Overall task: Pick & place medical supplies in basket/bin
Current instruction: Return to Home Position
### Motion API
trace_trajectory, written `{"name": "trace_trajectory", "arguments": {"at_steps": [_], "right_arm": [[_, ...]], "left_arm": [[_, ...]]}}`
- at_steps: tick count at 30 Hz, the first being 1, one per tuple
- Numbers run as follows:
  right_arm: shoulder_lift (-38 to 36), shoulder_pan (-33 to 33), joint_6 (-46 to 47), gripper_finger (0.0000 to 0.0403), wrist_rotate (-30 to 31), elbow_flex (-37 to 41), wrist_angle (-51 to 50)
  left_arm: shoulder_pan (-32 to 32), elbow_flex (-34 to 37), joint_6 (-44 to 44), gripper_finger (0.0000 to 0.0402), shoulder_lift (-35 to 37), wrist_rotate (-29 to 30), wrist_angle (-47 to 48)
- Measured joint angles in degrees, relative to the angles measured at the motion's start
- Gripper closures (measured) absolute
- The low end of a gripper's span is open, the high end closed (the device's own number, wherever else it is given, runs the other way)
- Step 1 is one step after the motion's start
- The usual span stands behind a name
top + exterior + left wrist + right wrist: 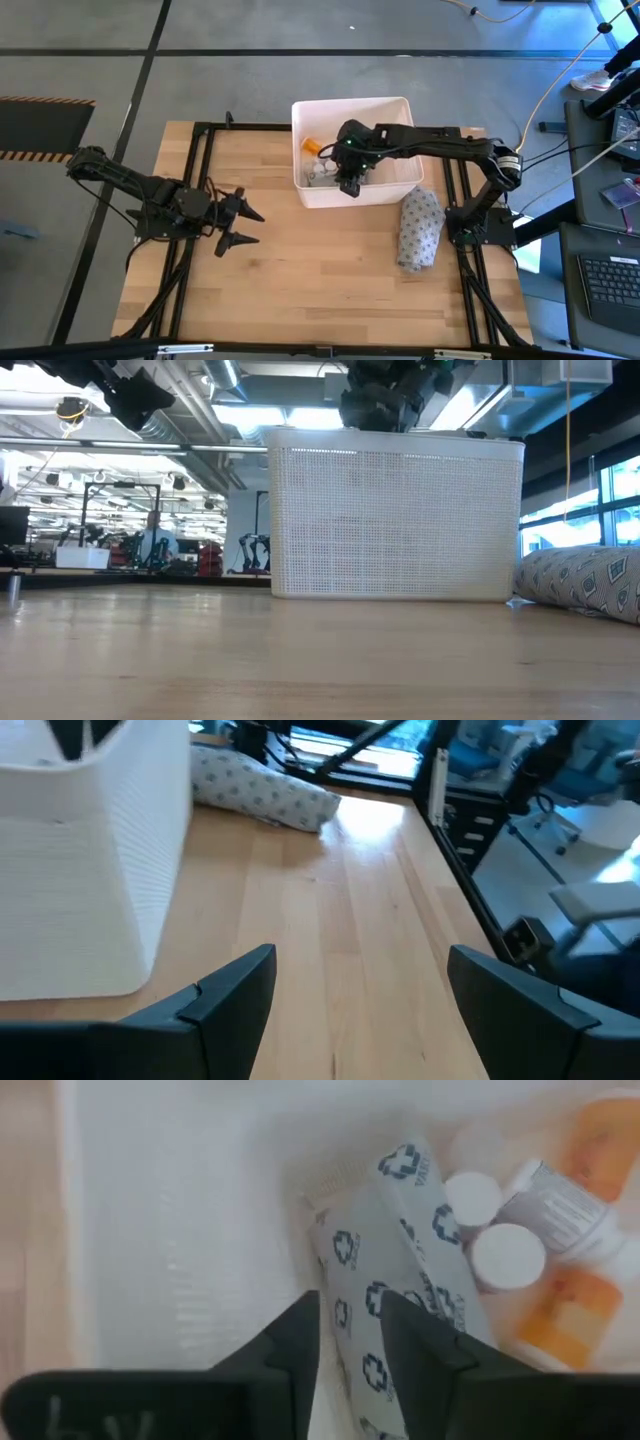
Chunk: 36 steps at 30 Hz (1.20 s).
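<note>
With the cross-printed packet [352, 1250] and orange pill bottles [598, 1132] lying inside the white bin [378, 197], the right end effector [349, 184] hangs over the bin, released and empty, so the step looks like retreat: lift clear above the bin's rim.

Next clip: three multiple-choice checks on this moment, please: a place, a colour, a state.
1. The right hand is: A) at the table's front edge; B) over the white bin; C) at the table's left edge.
2. The bottles in the bin are: A) green; B) blue; C) orange.
3. The left hand is: A) open and empty; B) shut on a bottle; C) shut on a roll.
1B: the high view shows it above the bin. 2C: the right wrist view shows orange. 3A: it gapes wide, nothing held.
</note>
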<state>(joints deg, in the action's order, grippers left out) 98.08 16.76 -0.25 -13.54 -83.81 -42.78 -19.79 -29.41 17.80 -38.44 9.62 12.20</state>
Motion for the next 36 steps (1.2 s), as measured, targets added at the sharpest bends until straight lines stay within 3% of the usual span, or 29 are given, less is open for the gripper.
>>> {"name": "trace_trajectory", "arguments": {"at_steps": [6, 11, 15, 21, 25, 30, 36], "right_arm": [[-4.4, -0.7, 0.0, 0.0286, 6.8, -6.0, -3.5], [-14.2, -4.0, 4.5, 0.0286, 11.7, -2.9, -3.3], [-24.8, -9.4, 9.8, 0.0286, 13.8, 8.0, 2.3], [-41.2, -19.8, 15.3, 0.0286, 18.9, 30.0, 15.3], [-49.7, -25.3, 15.1, 0.0286, 24.3, 41.9, 25.7], [-57.4, -28.9, 15.1, 0.0286, 25.2, 52.6, 32.1], [-65.2, -31.8, 16.3, 0.0286, 25.1, 60.3, 36.5]], "left_arm": [[0.0, 0.0, -0.1, 0.0114, 0.8, 3.1, -0.5], [0.0, 0.0, -1.4, 0.0114, 4.5, 5.9, 0.8], [0.0, 0.0, -5.4, 0.0114, 9.5, 12.9, 2.4], [0.1, 0.0, -9.1, 0.0114, 17.8, 15.3, 7.1], [1.0, 0.0, -11.3, 0.0114, 21.8, 21.0, 9.5], [3.1, 0.7, -11.0, 0.0114, 25.4, 22.7, 11.3], [5.2, 9.6, -11.7, 0.0114, 32.6, 21.9, 4.1]]}}
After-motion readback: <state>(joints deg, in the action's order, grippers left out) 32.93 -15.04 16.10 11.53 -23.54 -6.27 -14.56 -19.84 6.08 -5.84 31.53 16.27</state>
